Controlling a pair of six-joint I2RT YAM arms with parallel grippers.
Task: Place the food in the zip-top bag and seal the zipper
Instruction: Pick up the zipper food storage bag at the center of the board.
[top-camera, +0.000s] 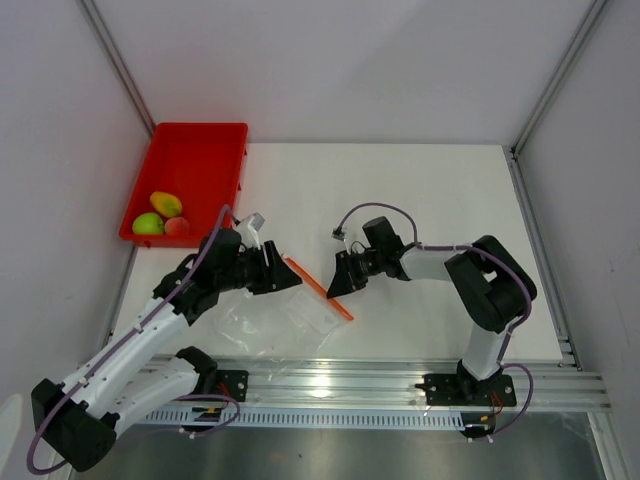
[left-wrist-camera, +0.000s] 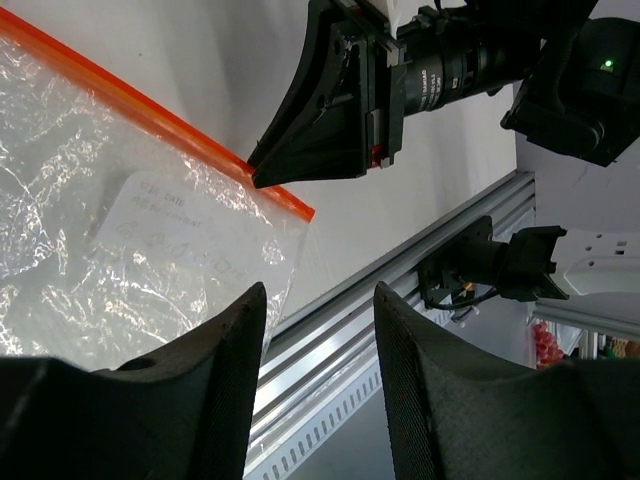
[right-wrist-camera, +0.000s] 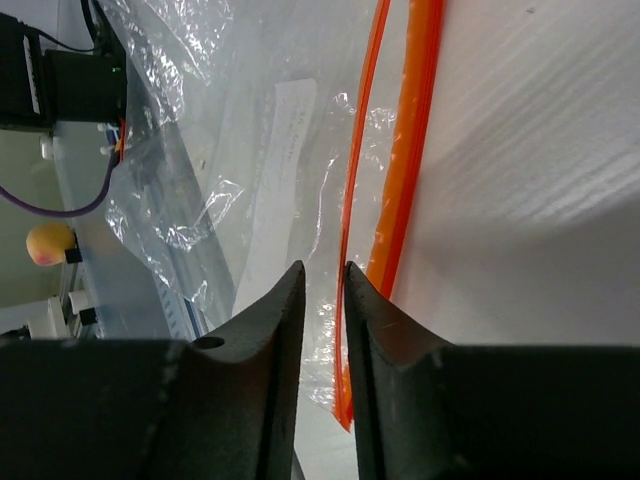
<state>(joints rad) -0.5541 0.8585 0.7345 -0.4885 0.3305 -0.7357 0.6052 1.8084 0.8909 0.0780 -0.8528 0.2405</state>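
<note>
Lying on the table (top-camera: 430, 200) between both tools, the clear crinkly bag (left-wrist-camera: 120, 220) had its orange zipper (right-wrist-camera: 405, 150) at the tips of the right tool (right-wrist-camera: 324, 272). Those tips were nearly pressed together around one thin lip, and I could not tell whether they pinched it. The left tool (left-wrist-camera: 320, 295) hung spread by the bag's other end, holding nothing. Well beyond it, the red tray (top-camera: 195, 165) held a green fruit (top-camera: 147, 224), a yellow fruit (top-camera: 166, 204) and a pink fruit (top-camera: 177, 227).

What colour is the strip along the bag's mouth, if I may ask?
The zipper is orange-red; clearest in the right wrist view.
</note>
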